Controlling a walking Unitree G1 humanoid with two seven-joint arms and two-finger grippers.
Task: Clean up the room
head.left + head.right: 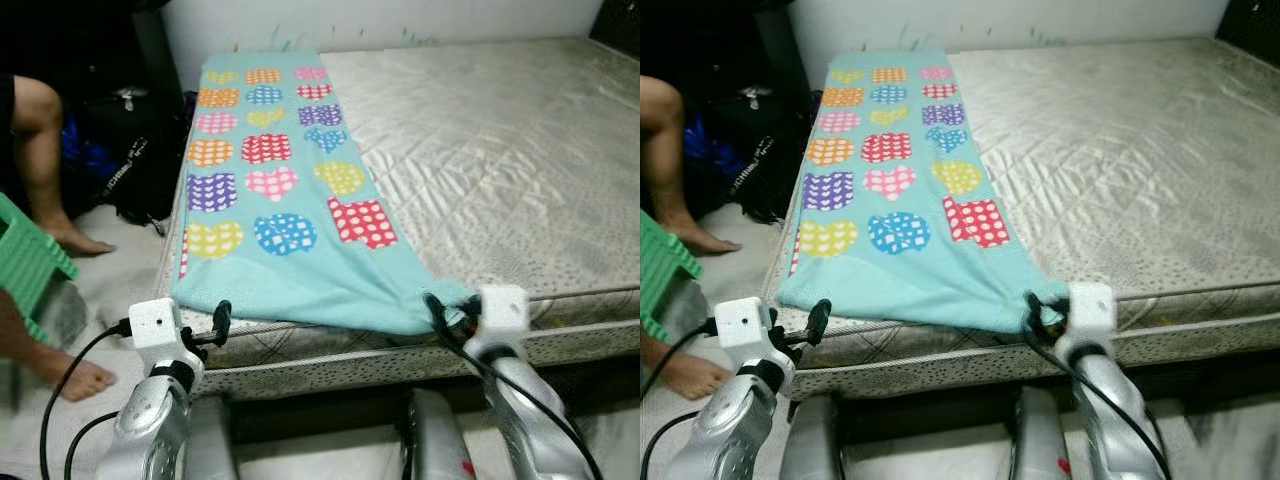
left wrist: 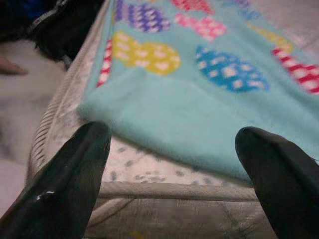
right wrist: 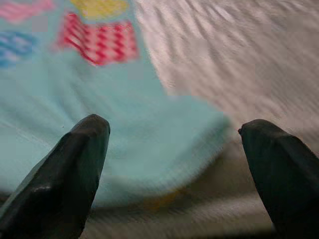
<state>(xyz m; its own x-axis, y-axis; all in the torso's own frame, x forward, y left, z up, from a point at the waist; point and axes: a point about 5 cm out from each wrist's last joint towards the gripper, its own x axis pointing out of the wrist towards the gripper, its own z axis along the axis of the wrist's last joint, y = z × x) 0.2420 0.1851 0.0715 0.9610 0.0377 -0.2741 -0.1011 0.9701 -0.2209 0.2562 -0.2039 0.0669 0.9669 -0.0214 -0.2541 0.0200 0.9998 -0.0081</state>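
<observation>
Hovering spread: left pincer [image 2: 172, 164], right pincer [image 3: 174, 164] | blanket [image 1: 270, 180] edge | right wrist view blurred

Setting: a bedroom in a home. A wide bed [image 1: 500, 150] with a quilted bare mattress fills the view, and a heart-patterned blanket [image 1: 280, 200] lies along its 9 o'clock side. A black bag [image 1: 130, 160] rests on the floor at 10 o'clock, beside a person's bare foot [image 1: 75, 240].

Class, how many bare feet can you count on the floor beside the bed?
2. The far foot stands by the black bag at the bed's left side; the near foot is below the green stool. Others may be out of frame.
</observation>
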